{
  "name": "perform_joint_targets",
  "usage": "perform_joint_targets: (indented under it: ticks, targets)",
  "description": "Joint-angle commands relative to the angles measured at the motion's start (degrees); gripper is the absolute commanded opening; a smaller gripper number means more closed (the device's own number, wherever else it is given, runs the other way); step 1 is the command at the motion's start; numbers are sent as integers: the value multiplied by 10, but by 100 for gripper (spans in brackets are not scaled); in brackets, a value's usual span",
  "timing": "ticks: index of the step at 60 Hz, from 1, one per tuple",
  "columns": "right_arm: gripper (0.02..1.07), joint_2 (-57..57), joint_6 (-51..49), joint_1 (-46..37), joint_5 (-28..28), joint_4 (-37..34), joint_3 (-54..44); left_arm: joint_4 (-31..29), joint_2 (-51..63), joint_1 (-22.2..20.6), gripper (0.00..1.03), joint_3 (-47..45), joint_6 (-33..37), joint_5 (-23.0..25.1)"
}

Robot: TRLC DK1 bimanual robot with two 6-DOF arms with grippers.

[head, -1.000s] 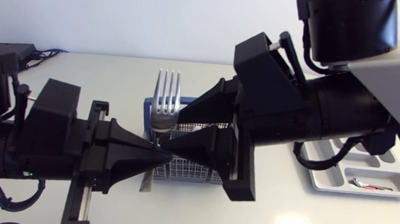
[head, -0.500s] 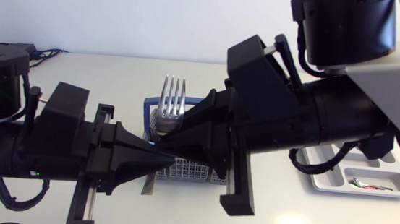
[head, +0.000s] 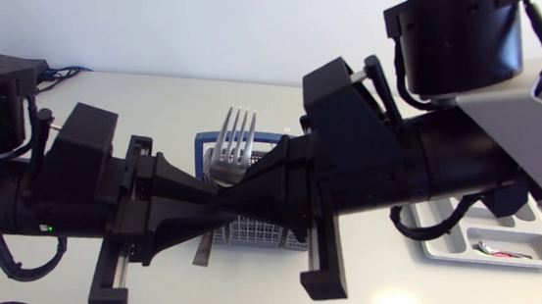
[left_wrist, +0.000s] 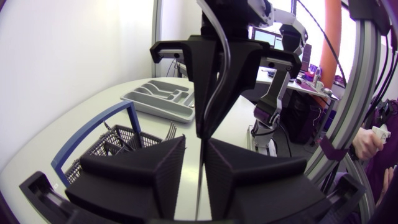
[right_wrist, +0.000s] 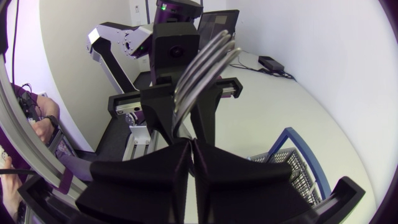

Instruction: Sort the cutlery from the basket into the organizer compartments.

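A steel fork (head: 236, 134) stands upright above the wire basket (head: 254, 234), tines up. My right gripper (head: 238, 193) comes in from the right and is shut on its handle. In the right wrist view the tines (right_wrist: 202, 62) rise just ahead of the pressed-together right gripper (right_wrist: 191, 152). My left gripper (head: 203, 203) meets it tip to tip from the left. In the left wrist view the left gripper (left_wrist: 198, 162) has its fingers slightly apart, the thin handle (left_wrist: 201, 127) in the gap. The grey organizer (head: 500, 236) lies at the right.
The basket has a blue handle (head: 199, 151) and holds more cutlery (left_wrist: 171, 130). A small red-and-silver item (head: 498, 252) lies in one organizer compartment. Both arms meet high over the table's middle, hiding most of the basket.
My right gripper has closed onto the fork's handle. My left gripper's fingers have parted slightly. The fork has shifted a little to the right.
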Motion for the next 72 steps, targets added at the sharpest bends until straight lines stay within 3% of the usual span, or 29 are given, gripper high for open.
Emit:
perform_joint_targets:
  ticks: [1,5,12,24,35,46,53,66,72]
  targets:
    - [8,4,-4,-4,-5,-8,0,11,4,6,52,14,-18,7]
    - [8,3,-3,-9,-6,-12,0,12,4,6,56,13,-20,6]
    - [8,-5,1,-31,-5,-16,6,9,-1,10,71,11,-19,5]
    - [8,-34,6,-91,12,-53,19,-66,-39,57,86,20,6,4]
    - [8,-72,5,-155,49,-123,51,-145,-58,85,86,37,54,-23]
    - [8,-96,-8,-216,122,-180,69,-155,-63,80,86,32,72,-68]
    - [8,-91,-31,-316,168,-215,87,-154,-61,50,86,27,83,-121]
    - [8,-40,-59,-461,224,-202,92,-152,-57,17,86,24,95,-175]
    - [8,8,-68,-506,293,-159,87,-147,-53,-16,86,20,102,-228]
